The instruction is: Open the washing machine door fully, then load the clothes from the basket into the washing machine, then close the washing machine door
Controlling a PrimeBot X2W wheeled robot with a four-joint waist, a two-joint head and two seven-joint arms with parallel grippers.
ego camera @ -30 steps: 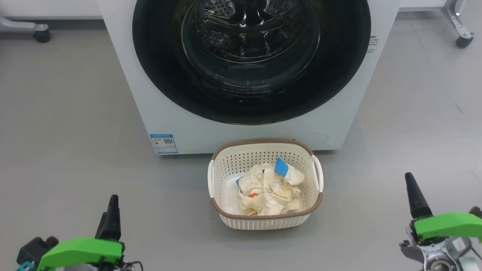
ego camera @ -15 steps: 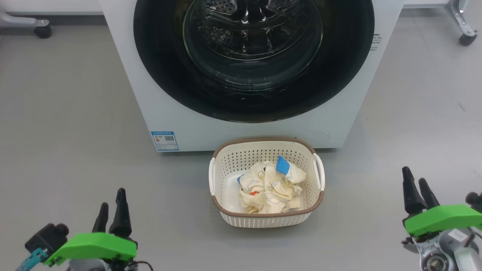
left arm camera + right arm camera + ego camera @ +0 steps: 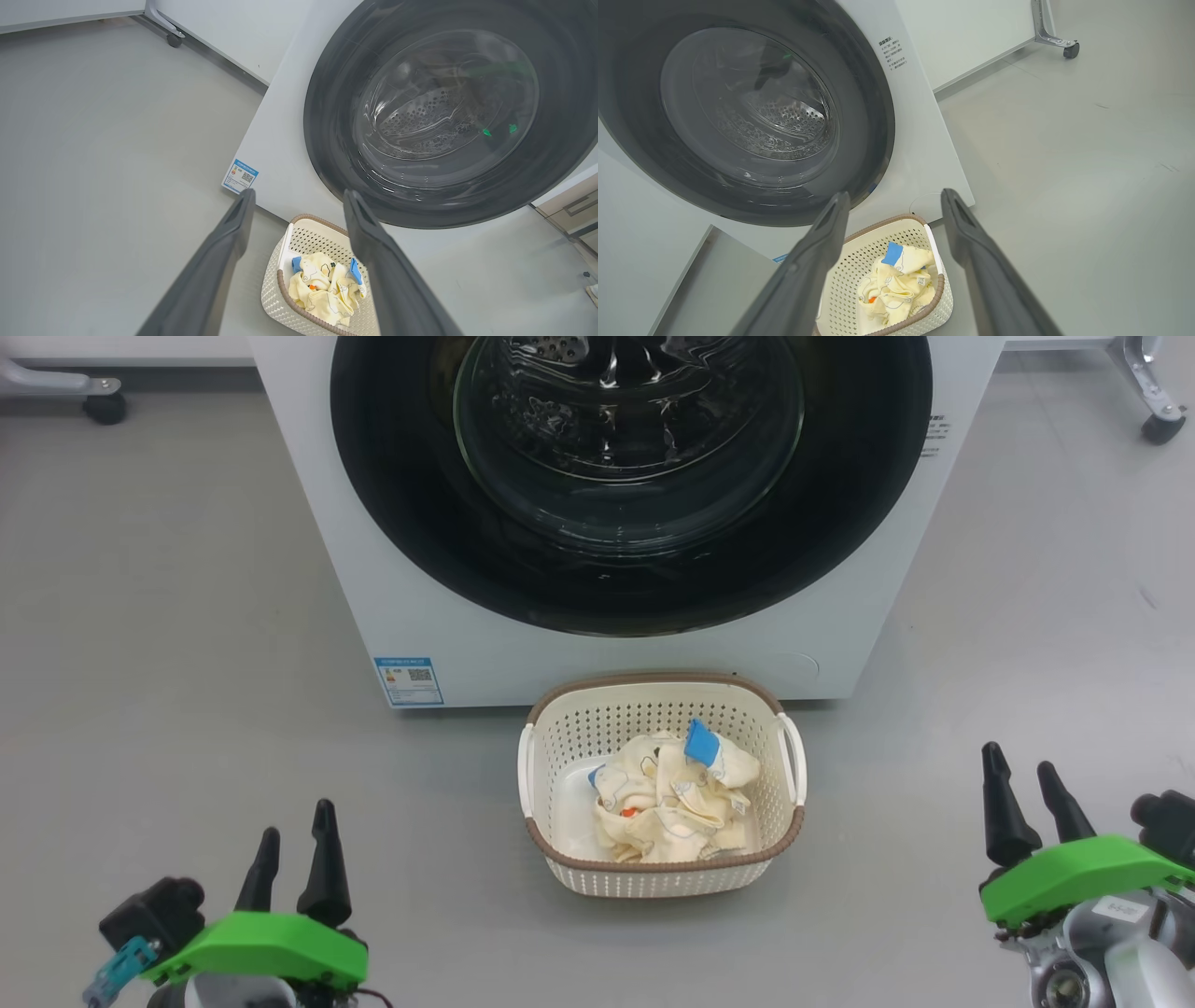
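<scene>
**Asker:** Where do your hands stand?

**Me:** Nearest me, high over the floor [image 3: 168,616]. My left hand [image 3: 297,818] and my right hand [image 3: 1018,758] are both spread wide and hold nothing. Each is well apart from the work.

**Asker:** And the task's things?

**Me:** The basket [image 3: 653,889] sits on the floor between my hands and a little ahead of them, with the clothes [image 3: 667,798] bundled inside. Just behind it stands the washing machine [image 3: 467,644]. The washing machine door [image 3: 401,523] is shut.

**Asker:** What could go wrong?

**Me:** The basket stands just beside the machine's front, below the door. An arm reaching for the door might knock it aside or tip it. The door's black rim looks glossy, so I think my fingers could slip off it. If the door opens only partway, the clothes may snag on it. A shallow pinch might lift only part of the bundle and drop the rest on the floor.

**Asker:** What can't you make out?

**Me:** I see no handle or catch, and I can't tell which side the hinge is on. From my head the machine's top is cut off. Glare on the glass adds reflections, but the drum looks empty. I also can't tell how many pieces make up the bundle.
</scene>
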